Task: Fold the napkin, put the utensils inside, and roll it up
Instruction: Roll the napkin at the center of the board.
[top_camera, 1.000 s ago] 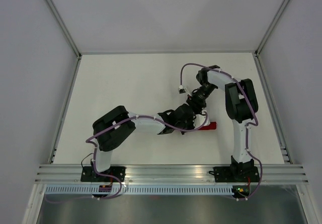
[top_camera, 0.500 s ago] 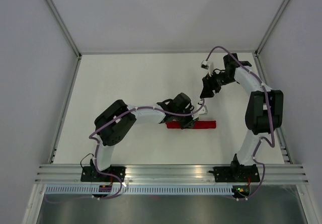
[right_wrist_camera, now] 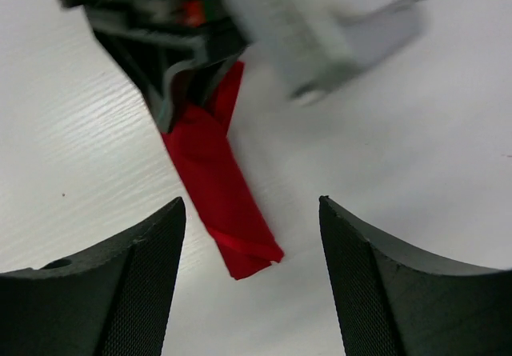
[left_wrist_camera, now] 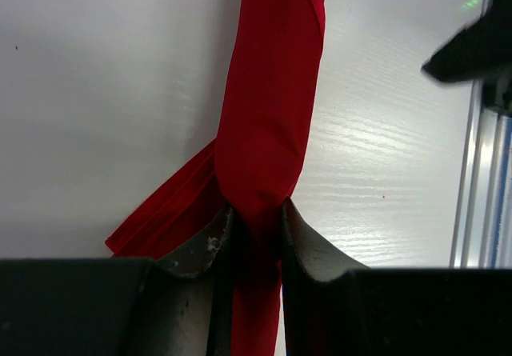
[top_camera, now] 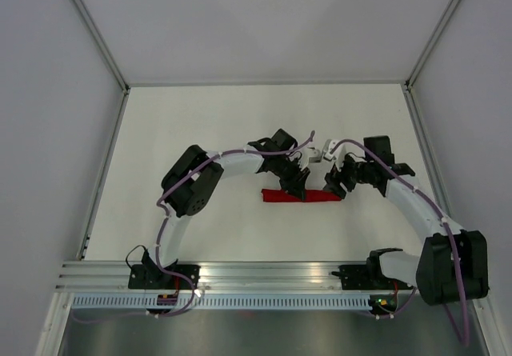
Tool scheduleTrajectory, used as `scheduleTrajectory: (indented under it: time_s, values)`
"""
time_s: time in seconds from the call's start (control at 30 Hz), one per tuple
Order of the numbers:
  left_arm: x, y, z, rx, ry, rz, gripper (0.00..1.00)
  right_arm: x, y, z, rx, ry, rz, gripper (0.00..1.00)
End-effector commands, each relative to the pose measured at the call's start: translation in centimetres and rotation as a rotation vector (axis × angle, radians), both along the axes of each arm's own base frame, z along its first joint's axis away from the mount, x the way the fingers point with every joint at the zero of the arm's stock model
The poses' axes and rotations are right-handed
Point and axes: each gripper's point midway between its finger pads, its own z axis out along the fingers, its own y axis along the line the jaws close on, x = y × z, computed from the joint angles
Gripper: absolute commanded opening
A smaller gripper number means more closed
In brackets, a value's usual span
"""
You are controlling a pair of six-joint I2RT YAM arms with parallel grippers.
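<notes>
Overhead, left-wrist and right-wrist views. The napkin [top_camera: 280, 197], rolled into a narrow red tube, lies flat on the white bench [top_camera: 200, 132], lengthwise from left to right, between the two arms. The left tool [top_camera: 298, 183] is clenched on the roll near its mid-length. In the left-wrist view its two fingers [left_wrist_camera: 210, 242] pinch the cloth from both sides, and a loose flap [left_wrist_camera: 164, 212] of the napkin sticks out beside them. The right tool [top_camera: 332, 186] is released, jaws wide apart, near the roll's right end. In the right-wrist view that end lies between its fingers [right_wrist_camera: 136, 276]; they do not touch it.
</notes>
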Motion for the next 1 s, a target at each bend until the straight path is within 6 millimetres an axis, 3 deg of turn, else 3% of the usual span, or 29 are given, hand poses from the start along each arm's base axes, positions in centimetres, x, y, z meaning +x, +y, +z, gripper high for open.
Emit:
scheduleTrajectory:
  time_s: [0.0, 0.03, 0.2, 0.53, 0.7, 0.87, 0.97]
  values:
    - [-2.5, 3.1, -3.6, 0.149, 0.233, 0.028, 0.16, 0.8, 0.8, 0.0, -0.106, -0.25, 0.047, 0.74]
    - [-2.4, 2.8, -3.1, 0.136, 0.249, 0.028, 0.16, 0.7, 2.1, 0.0, -0.118, -0.296, 0.082, 0.75]
    - [-1.8, 2.7, -3.3, 0.138, 0.31, 0.05, 0.17, -0.9, 4.2, -3.5, -0.209, -0.292, 0.156, 0.75]
    - [-1.7, 2.4, -3.2, 0.137, 0.359, 0.052, 0.17, -2.5, 6.2, -7.6, -0.358, -0.322, 0.242, 0.73]
    - [-2.0, 2.4, -2.8, 0.13, 0.37, 0.04, 0.22, -2.6, 5.9, -9.2, -0.415, -0.298, 0.261, 0.6]
    - [-1.6, 2.4, -1.8, 0.119, 0.347, 0.044, 0.38, -3.2, 5.5, -9.8, -0.441, -0.251, 0.282, 0.34]
    - [-0.6, 2.2, -0.5, 0.104, 0.308, 0.065, 0.45, -3.7, 5.3, -10.2, -0.464, -0.194, 0.298, 0.27]
